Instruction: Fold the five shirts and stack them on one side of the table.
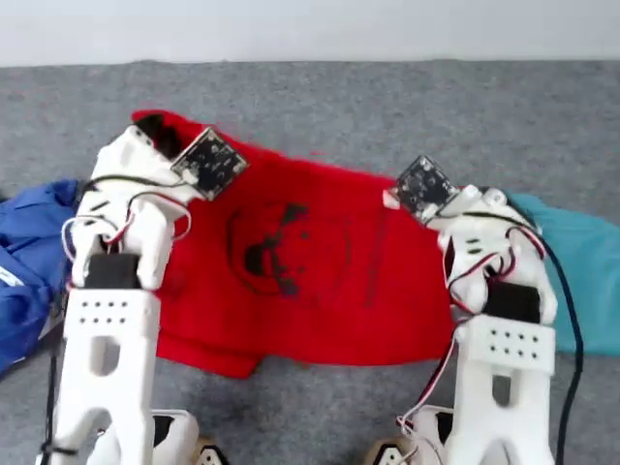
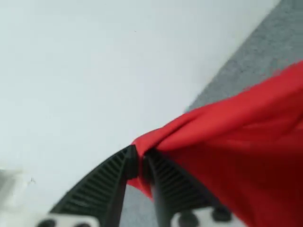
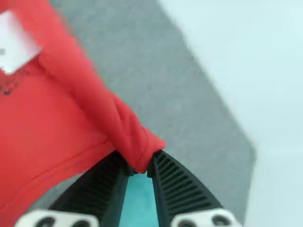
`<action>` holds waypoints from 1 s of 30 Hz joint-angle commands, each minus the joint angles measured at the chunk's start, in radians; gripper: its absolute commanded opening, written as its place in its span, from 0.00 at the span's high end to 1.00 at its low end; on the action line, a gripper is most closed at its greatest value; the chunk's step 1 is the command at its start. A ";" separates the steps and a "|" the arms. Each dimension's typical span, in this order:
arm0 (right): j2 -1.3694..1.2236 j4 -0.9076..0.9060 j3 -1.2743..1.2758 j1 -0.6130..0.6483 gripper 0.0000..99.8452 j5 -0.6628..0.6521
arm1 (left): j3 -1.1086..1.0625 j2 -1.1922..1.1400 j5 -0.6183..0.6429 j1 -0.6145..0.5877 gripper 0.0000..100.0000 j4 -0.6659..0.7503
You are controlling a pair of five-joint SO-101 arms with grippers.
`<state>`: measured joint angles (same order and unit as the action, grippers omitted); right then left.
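High view, red shirt (image 1: pixel 310 281): held up off the grey table (image 1: pixel 387 107) between the two arms, black print (image 1: pixel 276 247) facing up
High view, left arm (image 1: pixel 111 291): stands over the left side of the red shirt, its tip at the far left corner of the cloth
High view, right arm (image 1: pixel 494 291): stands at the right edge of the red shirt, its tip at the far right corner, just beside a small white tag (image 1: pixel 390 200)
High view, blue shirt (image 1: pixel 24 262): bunched at the left edge of the table, left of the left arm
High view, teal shirt (image 1: pixel 581 271): lies at the right edge of the table, partly under the right arm, next to the red shirt's right side
Left wrist view, left gripper (image 2: pixel 138 163): black ribbed fingers (image 2: pixel 104 184) pinched narrow on a gathered corner of the red shirt (image 2: pixel 236 142), the cloth fanning out from the pinch
Left wrist view, background: grey table (image 2: pixel 270 47) and a white wall (image 2: pixel 94 71) behind the held corner
Right wrist view, right gripper (image 3: pixel 139 168): ribbed fingers (image 3: pixel 175 184) drawn close together, clamping a bunched corner of the red shirt (image 3: pixel 57 127)
Right wrist view, teal shirt (image 3: pixel 137 203): shows under the gripper, between its fingers
Right wrist view, white tag (image 3: pixel 16 42): sits on the red cloth, well apart from the clamped corner
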<state>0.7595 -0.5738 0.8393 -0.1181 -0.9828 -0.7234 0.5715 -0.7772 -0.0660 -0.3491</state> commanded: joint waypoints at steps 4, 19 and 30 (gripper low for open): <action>-0.150 0.341 -0.012 0.005 0.99 -0.011 | 0.122 -0.187 -0.009 0.023 0.98 0.230; -0.639 0.521 -0.411 0.016 0.99 -0.011 | 0.506 -0.592 -0.009 0.068 0.98 0.315; -0.728 0.519 -0.528 0.015 0.99 -0.011 | 0.653 -0.724 -0.009 0.069 0.98 0.315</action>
<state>0.0261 -0.0721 0.3775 -0.1074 -0.9889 -0.1343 -0.1588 -0.7772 0.0000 -0.0652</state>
